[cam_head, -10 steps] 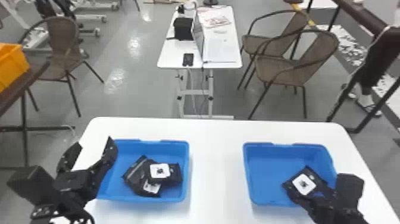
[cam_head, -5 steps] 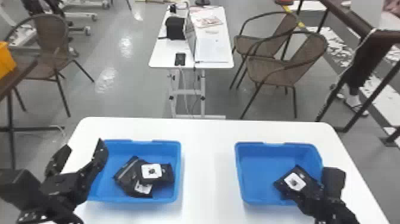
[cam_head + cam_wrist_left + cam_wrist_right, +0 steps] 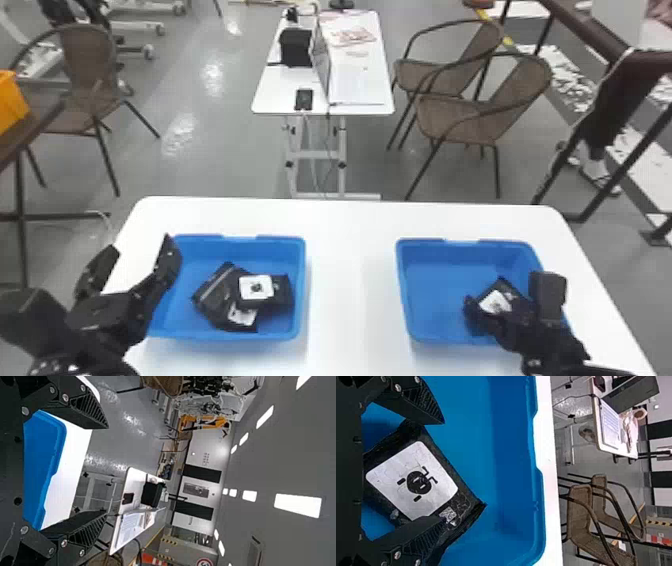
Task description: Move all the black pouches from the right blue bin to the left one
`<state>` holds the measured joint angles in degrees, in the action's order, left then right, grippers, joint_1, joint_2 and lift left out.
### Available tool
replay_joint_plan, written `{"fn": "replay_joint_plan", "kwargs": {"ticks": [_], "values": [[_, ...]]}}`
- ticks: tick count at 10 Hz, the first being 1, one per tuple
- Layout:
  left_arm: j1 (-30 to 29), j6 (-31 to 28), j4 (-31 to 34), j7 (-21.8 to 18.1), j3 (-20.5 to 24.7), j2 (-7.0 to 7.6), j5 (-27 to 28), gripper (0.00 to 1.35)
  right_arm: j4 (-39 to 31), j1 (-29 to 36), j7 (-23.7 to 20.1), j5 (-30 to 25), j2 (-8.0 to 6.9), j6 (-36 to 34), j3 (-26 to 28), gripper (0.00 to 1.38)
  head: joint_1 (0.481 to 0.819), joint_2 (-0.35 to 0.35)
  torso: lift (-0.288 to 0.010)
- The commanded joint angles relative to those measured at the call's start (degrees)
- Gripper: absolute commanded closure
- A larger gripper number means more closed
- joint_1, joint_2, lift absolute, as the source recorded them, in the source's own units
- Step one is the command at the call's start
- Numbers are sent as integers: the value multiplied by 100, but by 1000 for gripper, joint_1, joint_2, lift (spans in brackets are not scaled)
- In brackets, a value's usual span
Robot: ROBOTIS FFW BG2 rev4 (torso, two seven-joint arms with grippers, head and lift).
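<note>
Lower right, the black right gripper (image 3: 509, 290) stands parted around a white-labelled black pouch (image 3: 496, 302), perhaps touching; lower left, the black left gripper (image 3: 136, 250) gapes.

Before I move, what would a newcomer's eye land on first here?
The left blue bin and right blue bin, bright against the white table. Next, the black pouch with its white label in the right bin, the right pincer open over it. Then the overlapping pouches in the left bin.
</note>
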<state>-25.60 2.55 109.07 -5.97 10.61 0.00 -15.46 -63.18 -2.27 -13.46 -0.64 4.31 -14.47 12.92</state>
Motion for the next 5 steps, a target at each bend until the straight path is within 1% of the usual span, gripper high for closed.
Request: {"fn": "replay_joint_plan", "kwargs": {"ticks": [1, 2, 3, 4, 5], "values": [[-24, 35, 0, 0, 20, -15, -1, 275, 112, -46, 36, 20, 8, -64, 27, 191, 695, -21, 10], [-33, 61, -9, 0, 20, -15, -1, 275, 227, -133, 36, 73, 17, -143, 44, 495, 695, -23, 10], [-33, 131, -35, 0, 11, -15, 8, 275, 297, -160, 36, 213, 43, -117, 44, 930, 695, -23, 10], [-42, 149, -62, 0, 20, -15, -1, 275, 244, -107, 80, 398, 34, -64, 44, 1191, 695, -23, 10], [-42, 167, -70, 0, 11, -15, -10, 275, 139, -10, 186, 679, -1, -38, 44, 1269, 695, -23, 10]]}}
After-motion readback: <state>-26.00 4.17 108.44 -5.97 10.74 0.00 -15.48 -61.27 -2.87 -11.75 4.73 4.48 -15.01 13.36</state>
